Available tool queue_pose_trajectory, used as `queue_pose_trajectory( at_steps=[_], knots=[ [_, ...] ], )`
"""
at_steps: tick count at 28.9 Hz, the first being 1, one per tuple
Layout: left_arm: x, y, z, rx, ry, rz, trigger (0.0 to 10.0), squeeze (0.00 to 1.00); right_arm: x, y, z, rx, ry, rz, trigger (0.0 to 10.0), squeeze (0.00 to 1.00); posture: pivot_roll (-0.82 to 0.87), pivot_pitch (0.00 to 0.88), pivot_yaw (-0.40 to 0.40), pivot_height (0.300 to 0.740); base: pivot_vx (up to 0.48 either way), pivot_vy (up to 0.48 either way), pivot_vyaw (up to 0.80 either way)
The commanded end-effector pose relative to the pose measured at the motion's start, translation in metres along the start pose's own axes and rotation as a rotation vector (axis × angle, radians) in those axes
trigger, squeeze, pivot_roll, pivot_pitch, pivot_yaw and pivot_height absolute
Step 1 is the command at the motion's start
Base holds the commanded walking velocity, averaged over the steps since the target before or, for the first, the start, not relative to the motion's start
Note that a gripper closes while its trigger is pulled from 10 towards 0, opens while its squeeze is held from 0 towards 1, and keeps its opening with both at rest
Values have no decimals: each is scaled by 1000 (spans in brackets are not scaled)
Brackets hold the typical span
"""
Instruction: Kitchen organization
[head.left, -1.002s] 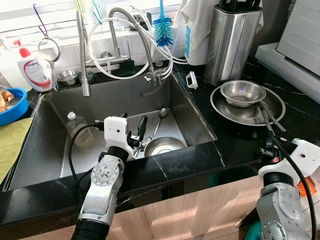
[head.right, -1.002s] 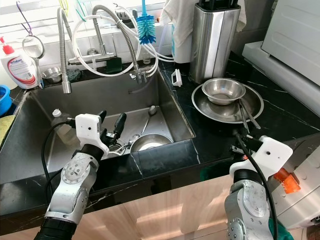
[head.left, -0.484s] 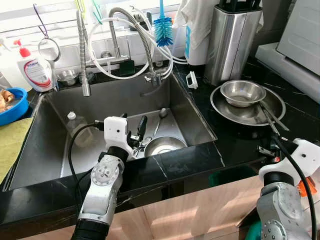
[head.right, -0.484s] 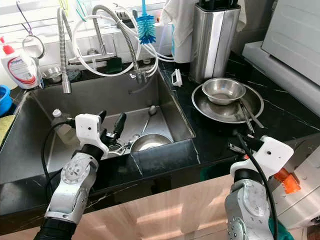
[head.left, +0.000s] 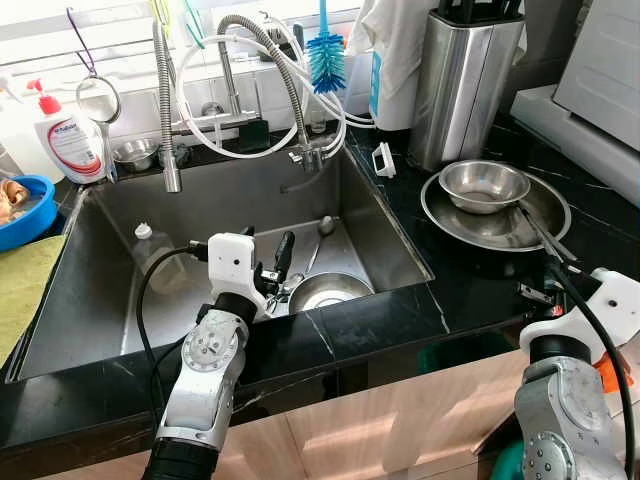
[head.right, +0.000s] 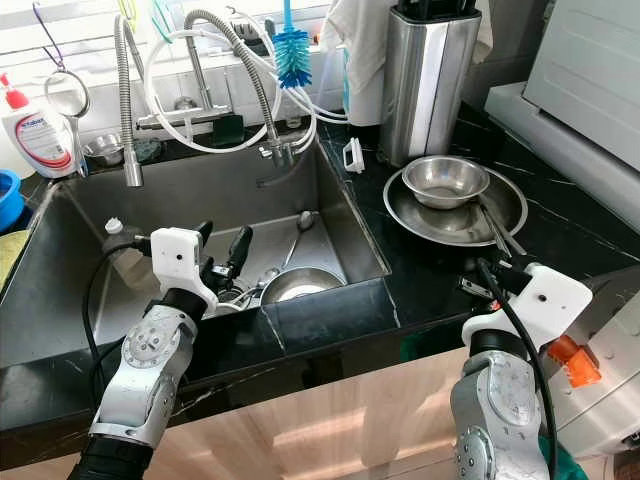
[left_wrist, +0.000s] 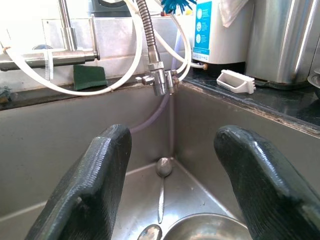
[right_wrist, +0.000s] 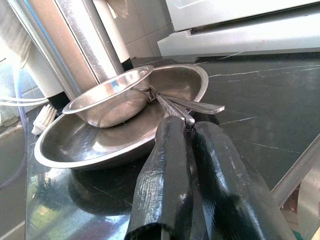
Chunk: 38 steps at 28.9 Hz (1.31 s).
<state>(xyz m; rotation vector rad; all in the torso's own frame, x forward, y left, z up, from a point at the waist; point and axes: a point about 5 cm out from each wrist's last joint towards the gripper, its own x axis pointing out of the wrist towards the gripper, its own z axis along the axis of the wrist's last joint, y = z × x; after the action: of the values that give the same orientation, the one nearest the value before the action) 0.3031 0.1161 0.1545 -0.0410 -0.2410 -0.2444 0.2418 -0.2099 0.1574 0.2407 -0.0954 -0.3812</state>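
Right gripper (right_wrist: 187, 145) has edged nearer the plate (right_wrist: 100, 145), fingers closed.

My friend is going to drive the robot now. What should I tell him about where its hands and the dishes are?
Left gripper: open, holding nothing, over the sink just above the steel bowl and spoons on its bottom.
Right gripper: shut, by the counter's front edge, tips at the handles of the utensils resting on the big steel plate.
A small steel bowl sits on that plate.
Done: plate, small bowl and utensils lie on the counter.
Left: bowl and spoons wait in the sink.
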Motion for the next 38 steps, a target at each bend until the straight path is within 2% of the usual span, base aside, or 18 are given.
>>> queue_pose_trajectory(
  at_steps=[1, 24, 26, 27, 28, 29, 30, 31, 33, 34, 35, 36, 38],
  knots=[
    [0, 3, -2, 8, 20, 7, 10000, 0, 2, 3, 5, 13, -20, 5, 10000, 0, -135, 0, 78, 740, 0, 0, 0],
    [0, 3, -3, 10, 23, 6, 10000, 0, -2, 3, -5, 14, 15, -26, 10000, 0, -133, 0, 77, 740, 0, 0, 0],
    [0, 2, -3, 10, 23, 6, 10000, 0, -2, 4, -6, 18, 18, -24, 6471, 0, -132, 0, 76, 740, 0, 0, 0],
    [0, 2, -3, 10, 22, 6, 10000, 0, -3, 4, -6, 19, 19, -24, 0, 0, -131, 0, 76, 740, 0, 0, 0],
    [0, 3, -3, 10, 23, 6, 10000, 0, -3, 4, -6, 20, 19, -24, 0, 0, -132, 0, 76, 740, 0, 0, 0],
    [0, 2, -3, 10, 22, 6, 10000, 0, -3, 4, -7, 18, 22, -30, 2941, 0, -131, 0, 76, 740, 0, 0, 0],
    [0, 2, -3, 10, 22, 6, 10000, 0, -3, 3, -7, 16, 25, -34, 2941, 0, -131, 0, 76, 740, 0, 0, 0],
    [0, 2, -3, 10, 23, 6, 10000, 0, -3, 3, -8, 16, 26, -36, 10000, 0, -131, 0, 76, 740, 0, 0, 0],
    [0, 3, -3, 10, 23, 6, 10000, 0, -3, 4, -8, 20, 26, -31, 10000, 8, -131, 0, 76, 740, 0, 0, 0],
    [0, 3, -3, 10, 24, 6, 10000, 0, -3, 5, -8, 28, 24, -24, 10000, 314, -131, 0, 76, 740, 0, 0, 0],
    [0, 3, -3, 10, 24, 6, 10000, 0, -3, 5, -8, 34, 23, -19, 10000, 314, -130, 0, 77, 740, 0, 0, 0],
    [0, 3, -3, 10, 24, 6, 10000, 0, -3, 5, -7, 35, 21, -17, 10000, 1000, -130, 0, 77, 740, 0, 0, 0],
    [0, 3, -3, 10, 25, 6, 10000, 0, -2, 6, -7, 26, 21, -25, 10000, 1000, -131, 0, 76, 740, 0, 0, 0]
  ],
)
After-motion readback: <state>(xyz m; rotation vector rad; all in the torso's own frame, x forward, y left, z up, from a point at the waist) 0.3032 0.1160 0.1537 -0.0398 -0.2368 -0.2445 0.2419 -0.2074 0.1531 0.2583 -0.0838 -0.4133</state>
